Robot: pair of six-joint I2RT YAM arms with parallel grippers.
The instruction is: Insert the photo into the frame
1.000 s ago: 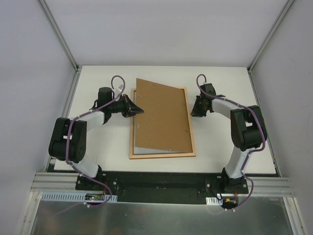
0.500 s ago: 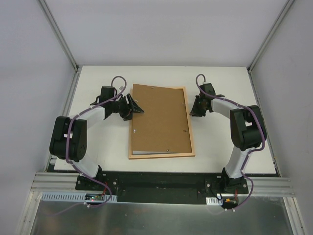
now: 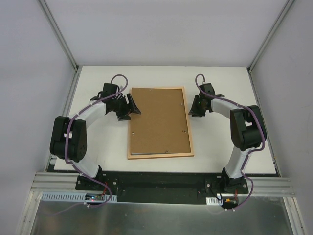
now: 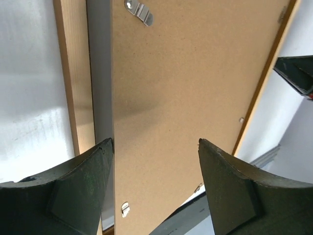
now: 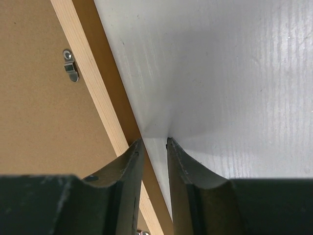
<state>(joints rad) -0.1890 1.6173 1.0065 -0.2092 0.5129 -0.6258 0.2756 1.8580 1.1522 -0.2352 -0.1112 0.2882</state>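
Operator, your frame [image 3: 160,122] lay face down at the middle of the desk [image 3: 220,142], its brown backing board [image 4: 186,98] not yet fully seated inside the wooden border; the photo was not visible. Your left gripper [image 3: 131,106] stood at the frame's left edge with fingers [image 4: 78,191] spread wide, grasping nothing. Your right gripper [image 3: 193,106] sat at the right edge, fingers [image 5: 122,176] nearly together, a narrow gap between them, holding nothing.

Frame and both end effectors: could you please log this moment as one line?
frame: flat on table, backing board not yet fully seated | left end effector: open over backing board | right end effector: narrow gap, at frame's right edge
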